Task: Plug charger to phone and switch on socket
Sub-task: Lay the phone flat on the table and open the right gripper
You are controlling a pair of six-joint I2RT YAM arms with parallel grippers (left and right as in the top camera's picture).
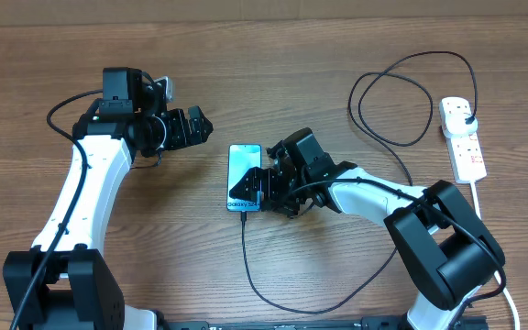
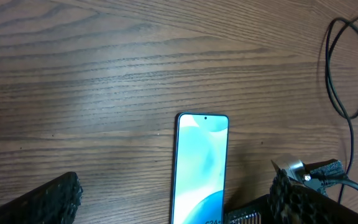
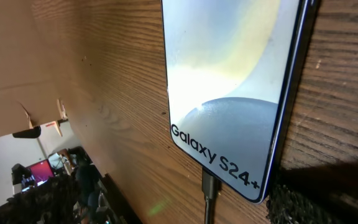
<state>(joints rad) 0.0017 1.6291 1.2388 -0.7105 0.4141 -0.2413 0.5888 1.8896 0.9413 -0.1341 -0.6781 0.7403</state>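
The phone (image 1: 244, 176) lies flat mid-table with its blue-teal screen up; it also shows in the left wrist view (image 2: 201, 165) and the right wrist view (image 3: 229, 87). The charger's small tip (image 3: 210, 184) sits in the port at the phone's near end. Its thin black cable (image 1: 246, 261) loops along the front edge and up to a white plug (image 1: 467, 117) in the white socket (image 1: 464, 142) at the far right. My right gripper (image 1: 262, 191) is open, reaching over the phone's lower half from the right. My left gripper (image 1: 200, 126) is open, above the table to the phone's upper left.
The socket's thick white cord (image 1: 478, 203) runs toward the front behind the right arm. Loops of black cable (image 1: 392, 105) lie between the phone and the socket. Bare wooden table (image 1: 273, 55) surrounds the phone.
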